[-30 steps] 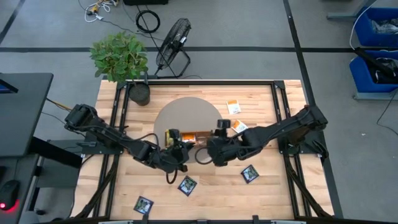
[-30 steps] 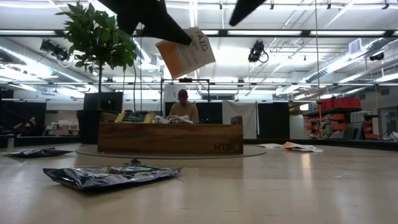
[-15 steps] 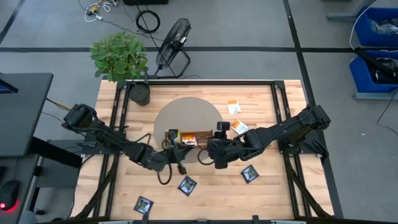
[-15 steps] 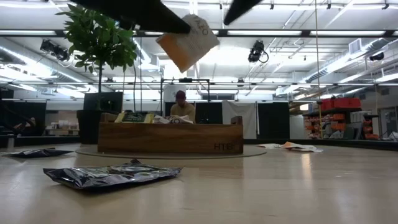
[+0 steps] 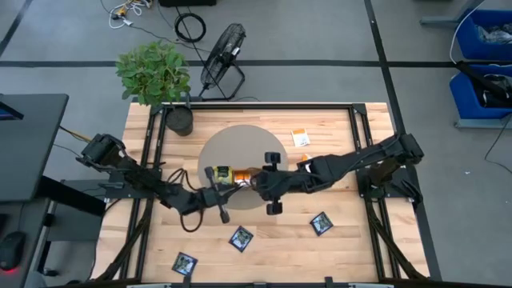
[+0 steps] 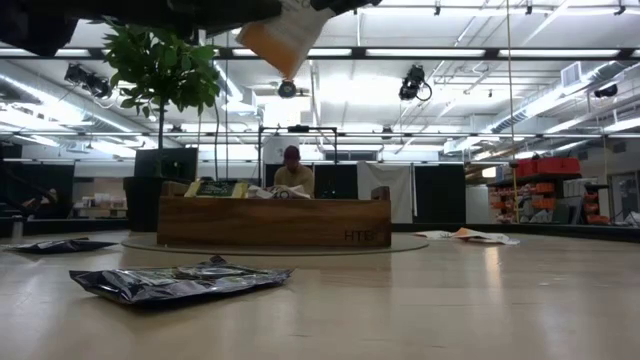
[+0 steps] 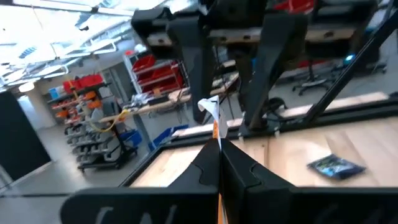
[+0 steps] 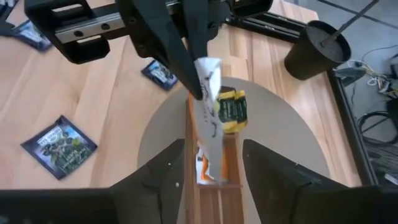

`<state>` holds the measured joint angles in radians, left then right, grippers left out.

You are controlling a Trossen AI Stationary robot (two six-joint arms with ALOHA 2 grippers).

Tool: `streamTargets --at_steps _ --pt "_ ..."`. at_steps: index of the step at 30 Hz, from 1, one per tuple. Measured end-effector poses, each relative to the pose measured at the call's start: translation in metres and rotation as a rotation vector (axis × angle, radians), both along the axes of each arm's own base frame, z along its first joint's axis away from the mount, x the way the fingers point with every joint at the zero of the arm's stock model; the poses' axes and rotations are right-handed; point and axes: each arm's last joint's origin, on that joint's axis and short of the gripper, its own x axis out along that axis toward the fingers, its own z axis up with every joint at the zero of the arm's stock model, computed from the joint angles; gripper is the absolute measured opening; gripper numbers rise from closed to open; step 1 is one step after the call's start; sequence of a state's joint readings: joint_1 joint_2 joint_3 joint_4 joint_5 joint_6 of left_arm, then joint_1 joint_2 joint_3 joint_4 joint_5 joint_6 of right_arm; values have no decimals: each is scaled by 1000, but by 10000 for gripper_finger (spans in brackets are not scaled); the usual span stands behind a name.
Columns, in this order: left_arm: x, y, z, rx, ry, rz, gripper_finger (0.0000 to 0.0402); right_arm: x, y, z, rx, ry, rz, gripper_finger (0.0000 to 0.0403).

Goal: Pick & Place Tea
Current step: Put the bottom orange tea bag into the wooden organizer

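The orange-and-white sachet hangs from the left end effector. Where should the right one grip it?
Probably the free lower half of the sachet, below the left end effector. It hangs upright, edge-on before the open fingers of the right end effector: advance straight, close on its flat faces.

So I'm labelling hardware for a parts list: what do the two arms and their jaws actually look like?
Both arms are black, jointed and slim, with black cables looping near the left gripper. The right gripper ends in a chunky black crossbar block. Each has two dark, flat, tapered jaws. No markings are readable.
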<state>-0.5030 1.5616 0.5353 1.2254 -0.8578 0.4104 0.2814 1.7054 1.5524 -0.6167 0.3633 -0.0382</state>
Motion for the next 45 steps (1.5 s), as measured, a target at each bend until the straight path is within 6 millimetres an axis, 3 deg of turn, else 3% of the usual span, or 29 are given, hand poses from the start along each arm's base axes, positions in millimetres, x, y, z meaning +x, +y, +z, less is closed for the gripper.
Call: streamTargets --at_steps 10,18,27,34,45 --pt "-3 2 2 11 -35 -16 2 7 -12 3 26 -39 16 143" --pt "-3 2 2 48 -22 -10 2 6 -10 3 -7 -25 73 11" --pt "-4 2 1 45 -8 42 2 6 -10 3 -11 -22 72 2" --pt "-14 -14 1 136 62 111 4 9 -20 2 2 -22 36 1" --pt "-34 -32 -2 98 135 288 53 15 -61 -18 8 102 -47 1"
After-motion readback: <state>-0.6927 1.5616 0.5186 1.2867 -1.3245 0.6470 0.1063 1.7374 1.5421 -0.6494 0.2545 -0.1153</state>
